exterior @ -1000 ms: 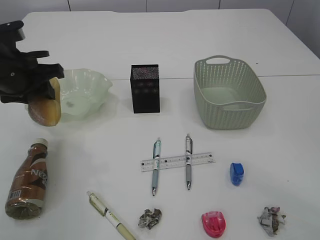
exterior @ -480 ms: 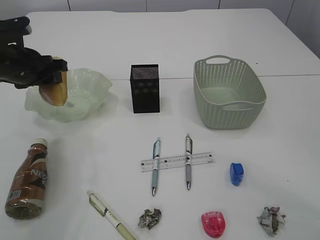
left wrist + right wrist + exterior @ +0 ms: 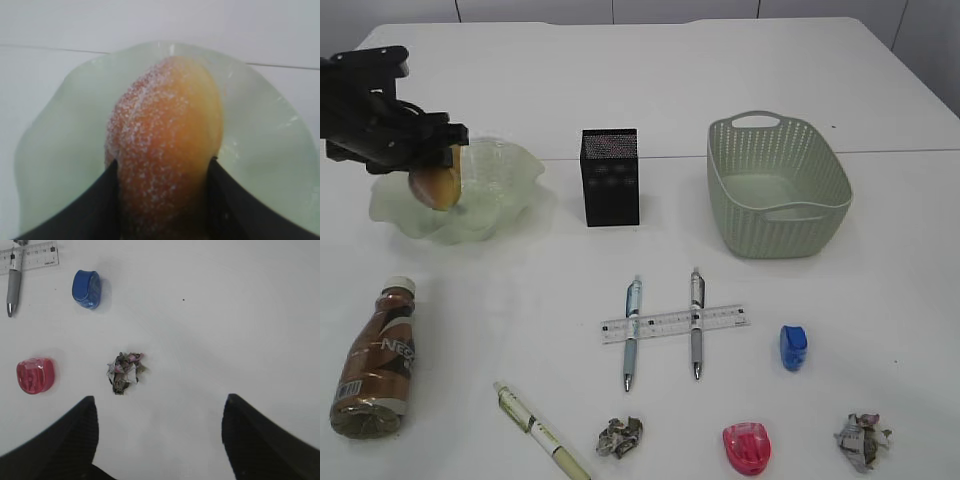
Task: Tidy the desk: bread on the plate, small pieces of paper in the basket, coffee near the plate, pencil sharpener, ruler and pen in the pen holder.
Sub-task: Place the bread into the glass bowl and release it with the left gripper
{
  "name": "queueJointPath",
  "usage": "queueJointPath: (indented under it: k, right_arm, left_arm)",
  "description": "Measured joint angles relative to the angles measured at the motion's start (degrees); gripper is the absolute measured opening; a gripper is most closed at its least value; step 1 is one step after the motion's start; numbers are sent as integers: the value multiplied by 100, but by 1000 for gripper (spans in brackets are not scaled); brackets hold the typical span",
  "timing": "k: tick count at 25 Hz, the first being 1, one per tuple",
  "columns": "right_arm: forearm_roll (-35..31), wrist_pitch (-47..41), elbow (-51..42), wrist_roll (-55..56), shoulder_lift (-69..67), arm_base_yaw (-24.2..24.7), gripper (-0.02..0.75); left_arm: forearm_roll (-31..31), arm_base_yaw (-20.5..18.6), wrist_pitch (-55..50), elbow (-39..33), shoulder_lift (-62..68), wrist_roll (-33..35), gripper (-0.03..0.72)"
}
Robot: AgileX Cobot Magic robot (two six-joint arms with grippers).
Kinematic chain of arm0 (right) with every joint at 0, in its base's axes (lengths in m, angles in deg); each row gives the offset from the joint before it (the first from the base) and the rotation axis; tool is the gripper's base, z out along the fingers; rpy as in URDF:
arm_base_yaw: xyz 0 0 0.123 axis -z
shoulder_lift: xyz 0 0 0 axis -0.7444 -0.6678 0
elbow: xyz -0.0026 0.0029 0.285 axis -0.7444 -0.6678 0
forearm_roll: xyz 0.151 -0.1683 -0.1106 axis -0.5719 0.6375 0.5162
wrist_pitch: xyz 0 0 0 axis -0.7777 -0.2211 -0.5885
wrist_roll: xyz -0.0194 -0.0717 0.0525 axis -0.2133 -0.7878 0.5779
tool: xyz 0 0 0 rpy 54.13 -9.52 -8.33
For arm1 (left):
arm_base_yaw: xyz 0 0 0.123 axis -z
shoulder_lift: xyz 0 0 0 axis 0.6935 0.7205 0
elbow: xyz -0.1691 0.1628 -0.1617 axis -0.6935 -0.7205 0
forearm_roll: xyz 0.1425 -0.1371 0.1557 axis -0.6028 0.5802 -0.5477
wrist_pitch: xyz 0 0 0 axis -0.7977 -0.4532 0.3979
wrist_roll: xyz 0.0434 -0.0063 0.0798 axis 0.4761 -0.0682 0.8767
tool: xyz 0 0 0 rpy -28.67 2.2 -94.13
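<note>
Left wrist view shows the left gripper (image 3: 162,172) clamped on the bread (image 3: 165,145), long axis pointing away, right above the plate (image 3: 260,140), so probably just lower and release. Right gripper (image 3: 157,412) hangs open over a paper scrap (image 3: 125,372).

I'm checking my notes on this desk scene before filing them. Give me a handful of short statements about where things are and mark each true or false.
1. The left pincer is shut on the bread over the plate. True.
2. The basket holds both crumpled paper pieces. False: it looks empty; one paper piece and the other lie on the desk.
3. The ruler lies across two pens. True.
4. The coffee stands upright beside the pen holder. False: it lies on its side at the front left, far from it.
5. The right pincer grips the blue sharpener. False: it is open above the desk, holding nothing.
</note>
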State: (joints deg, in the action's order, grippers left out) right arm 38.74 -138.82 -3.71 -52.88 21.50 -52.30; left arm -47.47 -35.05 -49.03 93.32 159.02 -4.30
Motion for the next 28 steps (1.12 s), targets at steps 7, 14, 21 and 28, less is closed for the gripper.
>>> queueJointPath:
  k: [7, 14, 21, 28]
  right_arm:
    - [-11, 0, 0, -12, -10, 0, 563]
    - [-11, -58, 0, -12, -10, 0, 564]
    - [-11, -80, 0, -27, -10, 0, 563]
    - [-11, -90, 0, -53, -10, 0, 561]
  left_arm:
    - [-8, 0, -279, 0, 103, 10, 571]
    - [-51, 0, -345, 0, 41, 10, 598]
    - [-75, 11, -888, 0, -266, 10, 592]
    - [514, 23, -2616, 0, -1174, 1528, 526]
